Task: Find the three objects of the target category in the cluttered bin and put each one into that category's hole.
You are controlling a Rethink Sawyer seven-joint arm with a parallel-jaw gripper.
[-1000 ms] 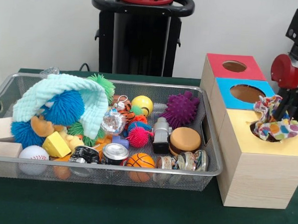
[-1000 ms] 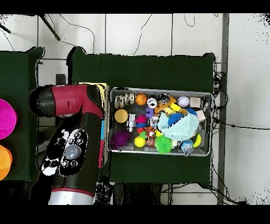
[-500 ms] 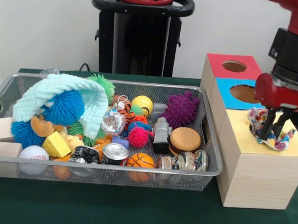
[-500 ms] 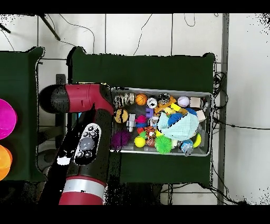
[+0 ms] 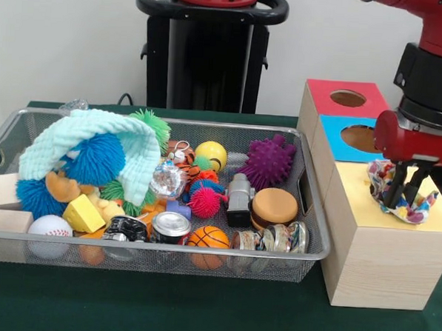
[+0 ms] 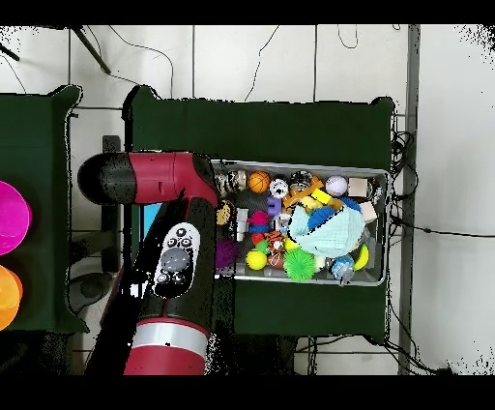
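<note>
At the left, the wire bin (image 5: 305, 253) sits on the green-covered counter (image 5: 198, 313), packed so tightly that most toys are only partly seen. A mint knitted cloth (image 5: 81, 140) is draped over a blue spiky ball (image 5: 97, 159), covering whatever lies beneath it; as another soft fabric piece it looks like a likely remaining target, though that is a guess. Nearer the front rim lie a baseball (image 5: 49, 225), a small can (image 5: 170, 226) and a mini basketball (image 5: 208, 237), with a purple knobbly ball (image 5: 268, 162) and a toy burger (image 5: 274, 206) toward the right end.

Beside the bin stands the sorting box, with a red section (image 5: 347, 98), a blue section (image 5: 365, 138) and a yellow section (image 5: 426, 213). The spotted cloth (image 5: 397, 197) rests bunched on the yellow top, right where that section's hole should be; the hole itself is hidden under it, so how far the cloth has gone in cannot be judged. The gripper (image 5: 402, 191) hangs upright over it, jaws clamped on the fabric, apparently to push it down.

From overhead the arm covers most of the box and the cloth entirely.
</note>
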